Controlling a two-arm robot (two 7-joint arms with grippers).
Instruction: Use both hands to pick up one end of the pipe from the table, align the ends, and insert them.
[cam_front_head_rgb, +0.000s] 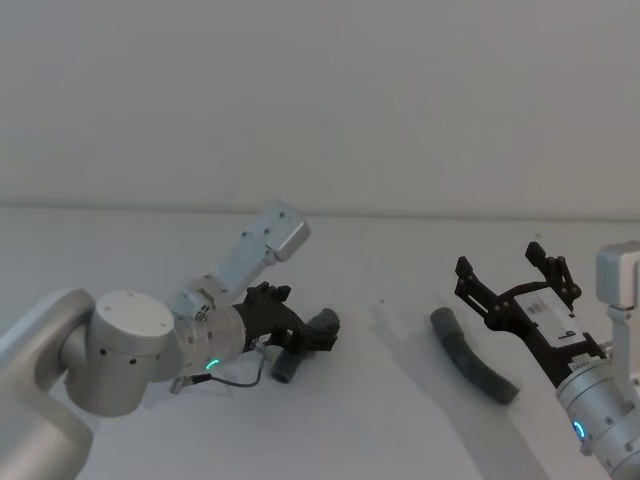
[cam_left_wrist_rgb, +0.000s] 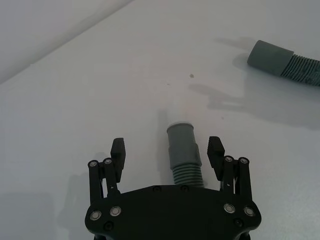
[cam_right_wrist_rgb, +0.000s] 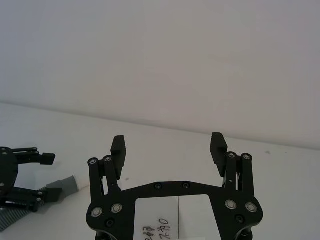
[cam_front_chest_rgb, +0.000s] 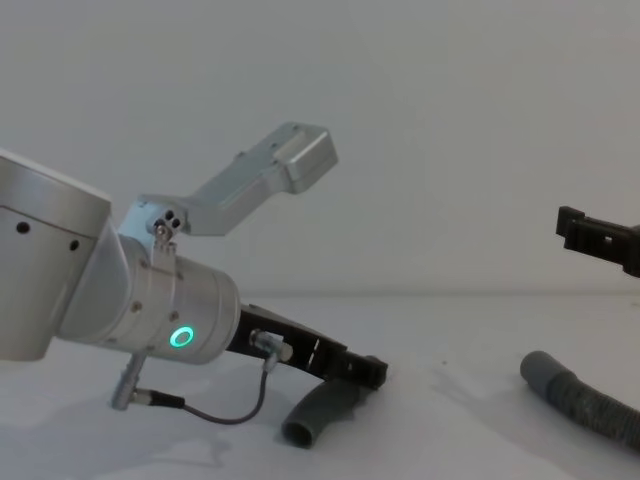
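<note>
The left gripper (cam_left_wrist_rgb: 166, 147) is spread wide, one black finger on either side of the short bent tube (cam_left_wrist_rgb: 183, 146). There is a gap on both sides, so it is not clamping anything. The tube's smooth collar (cam_left_wrist_rgb: 181, 134) points away from the palm. In the head view this pair sits low and left of centre. In the chest view the tube's open lower end rests on the white table (cam_front_head_rgb: 400, 430) near the bottom middle of the frame. Behind the fingers, the silver left arm (cam_front_chest_rgb: 150, 300) runs back to the left edge of the frame, with its green ring light (cam_front_chest_rgb: 181, 337) glowing. The right gripper (cam_right_wrist_rgb: 168, 146) is also released, its fingers wide apart with nothing between them. It is held up off the table at the right of the head view. Just below and left of it in that view, the ribbed hose (cam_front_head_rgb: 478, 368) lies flat on the table. The hose's smooth cuff (cam_left_wrist_rgb: 270, 56) faces the bent tube and lies well apart from it.
</note>
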